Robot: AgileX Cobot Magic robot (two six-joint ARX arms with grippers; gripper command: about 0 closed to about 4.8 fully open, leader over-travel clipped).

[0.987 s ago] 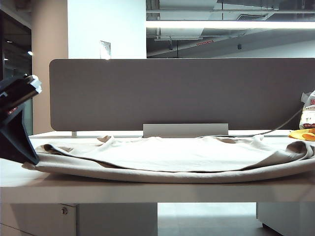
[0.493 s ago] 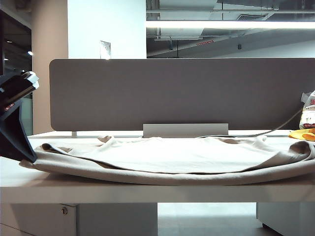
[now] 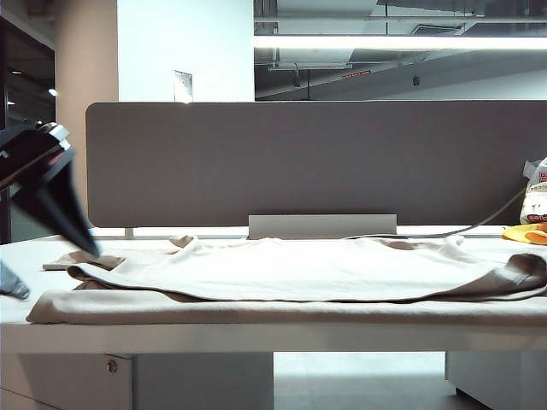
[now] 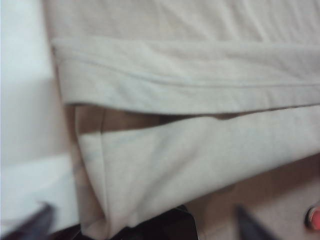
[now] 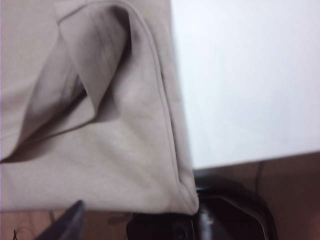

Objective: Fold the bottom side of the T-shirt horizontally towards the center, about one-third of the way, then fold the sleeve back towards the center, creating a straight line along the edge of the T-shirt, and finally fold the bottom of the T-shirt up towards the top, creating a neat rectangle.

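Both grippers (image 4: pixel 145 227) (image 5: pixel 130 220) let go; T-shirt (image 3: pixel 291 273) now flat, long axis crosswise.

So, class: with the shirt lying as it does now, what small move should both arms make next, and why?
Probably lift both clear. The left end effector stands open beside the T-shirt; the right end effector holds nothing visible. The folded layer lies flat.

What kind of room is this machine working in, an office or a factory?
Probably an office or lab workspace. The T-shirt lies on a white desk backed by a grey divider panel, with a drawer cabinet below and a strip light under exposed ceiling ducts.
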